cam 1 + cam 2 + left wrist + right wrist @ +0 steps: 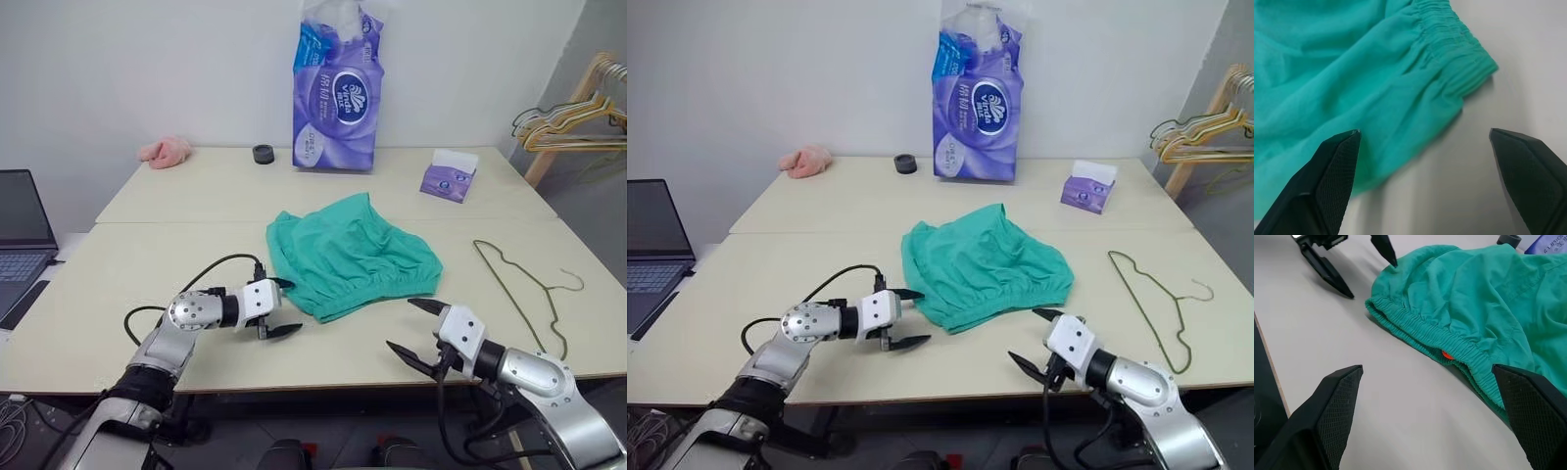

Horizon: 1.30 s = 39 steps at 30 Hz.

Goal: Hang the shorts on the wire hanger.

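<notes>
- Right wrist view brings out a small orange tag [1447, 354] at the gathered waistband of the shorts [1474, 298], something the head views miss.
- Left eye view places the shorts mid-desk [147, 255], with the wire hanger [519, 284] flat near the right edge, well apart.
- Left gripper [278, 307] reaches level toward the shorts' near-left corner, jaws spread wide, empty.
- Right gripper [414, 329] hovers at the front edge, angled toward the waistband, wide open, empty.

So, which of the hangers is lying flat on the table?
The thin dark wire hanger, lying alone on the table right of the shorts. The coloured hangers hang on a wooden rack beyond the table.
</notes>
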Motion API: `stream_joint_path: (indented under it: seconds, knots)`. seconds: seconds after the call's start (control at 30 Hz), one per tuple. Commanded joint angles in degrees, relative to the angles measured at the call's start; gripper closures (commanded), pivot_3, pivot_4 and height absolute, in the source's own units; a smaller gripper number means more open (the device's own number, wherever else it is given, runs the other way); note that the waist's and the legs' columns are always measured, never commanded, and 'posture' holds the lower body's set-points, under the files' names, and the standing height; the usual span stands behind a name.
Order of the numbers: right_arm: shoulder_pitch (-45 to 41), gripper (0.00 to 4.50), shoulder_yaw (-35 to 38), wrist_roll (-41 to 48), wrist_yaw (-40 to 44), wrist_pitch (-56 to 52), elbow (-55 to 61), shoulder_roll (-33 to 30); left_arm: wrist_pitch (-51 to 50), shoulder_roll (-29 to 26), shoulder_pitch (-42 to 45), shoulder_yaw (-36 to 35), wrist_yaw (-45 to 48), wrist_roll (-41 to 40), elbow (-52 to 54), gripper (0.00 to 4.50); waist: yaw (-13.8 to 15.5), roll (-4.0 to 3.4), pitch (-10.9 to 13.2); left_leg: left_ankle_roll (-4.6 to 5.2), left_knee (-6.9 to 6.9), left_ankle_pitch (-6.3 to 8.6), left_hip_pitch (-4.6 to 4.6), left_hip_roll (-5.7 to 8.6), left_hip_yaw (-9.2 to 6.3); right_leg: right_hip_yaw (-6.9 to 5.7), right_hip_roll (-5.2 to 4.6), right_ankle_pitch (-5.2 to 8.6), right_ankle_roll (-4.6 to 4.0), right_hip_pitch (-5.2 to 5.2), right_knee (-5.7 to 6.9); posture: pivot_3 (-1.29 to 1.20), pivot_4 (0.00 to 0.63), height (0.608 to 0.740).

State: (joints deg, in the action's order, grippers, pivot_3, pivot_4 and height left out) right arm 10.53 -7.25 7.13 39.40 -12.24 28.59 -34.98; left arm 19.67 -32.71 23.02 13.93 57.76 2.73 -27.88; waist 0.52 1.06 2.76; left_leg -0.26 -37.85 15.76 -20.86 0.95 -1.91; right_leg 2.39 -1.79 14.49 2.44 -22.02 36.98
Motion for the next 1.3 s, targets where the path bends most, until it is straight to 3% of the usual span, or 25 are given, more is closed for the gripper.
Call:
stream_joint_path:
  seconds: [0.03,0.27,0.47,0.67,1.0,1.1,1.3]
  knots:
    - [-0.77,0.0,-0.67,-0.86,-0.1,0.71,2.26,-0.02,3.98,1.22,2.66,2.4,-2.01,4.11,-5.19,0.61,-0.03,0.01,-0.02,0.0,0.0,0.0,0.01,0.01,-0.01,0.0,0.0,-0.05,0.1,0.02,0.0,-0.04,0.016,0.74]
    - [-0.73,0.0,-1.5,-2.87,0.99,2.28,2.0,-1.28,5.23,2.35,3.31,4.4,2.85,3.32,-7.25,2.7,-0.18,0.0,-0.04,0.0,0.0,0.0,0.03,0.0,0.01,0.01,0.02,-0.14,0.25,0.03,0.0,-0.04,0.02,0.74]
    - [-0.6,0.0,-1.81,-3.62,1.92,2.71,2.93,-2.61,-10.83,3.39,-1.48,5.16,12.87,-5.98,7.53,4.49,-0.7,0.0,-0.02,0.09,-0.01,0.09,0.02,-0.02,0.06,0.05,0.02,-0.08,0.24,0.02,0.0,-0.06,0.026,0.74]
    - [0.5,0.0,-1.76,-4.23,1.8,2.63,3.71,-2.83,-20.55,5.72,-2.89,5.62,13.35,-8.88,14.82,4.49,-0.83,0.01,0.0,0.09,-0.03,0.1,0.02,-0.1,0.08,0.07,0.12,0.02,0.07,0.0,0.01,-0.08,0.028,0.74]
    - [8.3,0.0,3.95,-2.57,3.27,0.37,8.82,-7.5,-35.11,17.54,0.12,11.98,10.85,-10.02,21.97,4.49,-1.95,0.15,0.12,0.07,-0.09,0.14,0.01,-0.11,0.23,0.15,0.17,0.04,0.05,0.02,-0.02,-0.14,0.035,0.74]
    - [8.54,0.0,5.21,-3.78,2.92,0.51,9.31,-8.33,-38.13,17.41,0.47,11.12,11.84,-12.14,23.13,3.88,-3.27,0.14,0.12,0.03,-0.07,0.21,0.04,-0.33,0.25,0.15,0.42,0.04,0.05,0.01,0.0,-0.15,0.035,0.74]
    - [5.67,0.0,3.41,-7.66,1.47,0.18,8.95,-8.14,-37.55,13.05,-0.49,9.82,12.84,-13.33,26.22,2.17,-4.8,0.05,0.21,-0.08,-0.02,0.37,0.08,-0.56,0.2,0.14,0.76,0.1,-0.06,-0.06,0.04,-0.14,0.037,0.74]
